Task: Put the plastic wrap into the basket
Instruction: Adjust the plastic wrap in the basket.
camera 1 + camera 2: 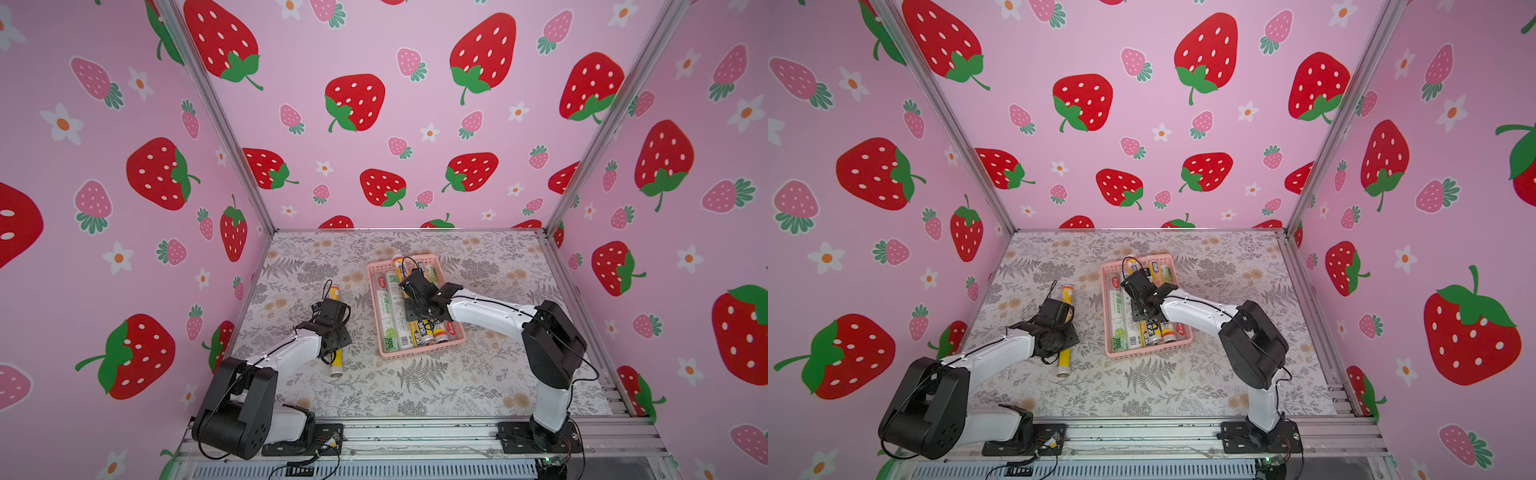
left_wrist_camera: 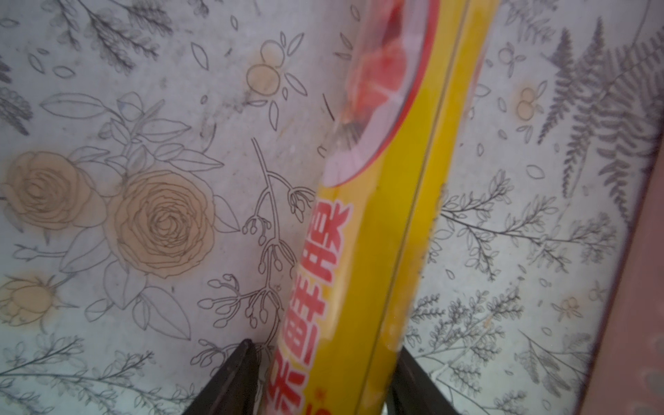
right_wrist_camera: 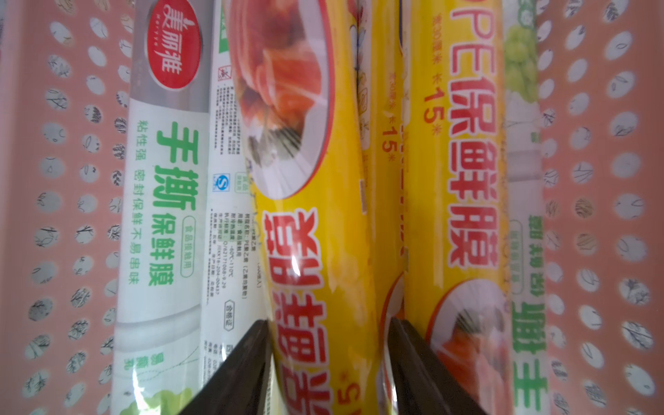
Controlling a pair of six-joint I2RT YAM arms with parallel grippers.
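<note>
Left of the basket (image 1: 422, 352), left gripper (image 2: 323, 346) is straddling the loose yellow roll (image 2: 388, 215) on the table (image 1: 415, 395) (can't tell if clamped), right gripper (image 3: 328, 321) is pinching the top yellow roll (image 3: 316, 251) inside, so it's prob needing a centered, level lift.

Both top views are bright and evenly lit with pretty soft light, and there are barely any shadows on the floral tabletop (image 1: 374, 395). The wide lens bows the aluminium corner posts (image 1: 216, 116) out toward the frame edges. The wrist views are mushier. There's a white glare streak on the yellow plastic wrap roll (image 3: 294, 267), and the basket (image 2: 639, 287) along the right edge is total blur.
</note>
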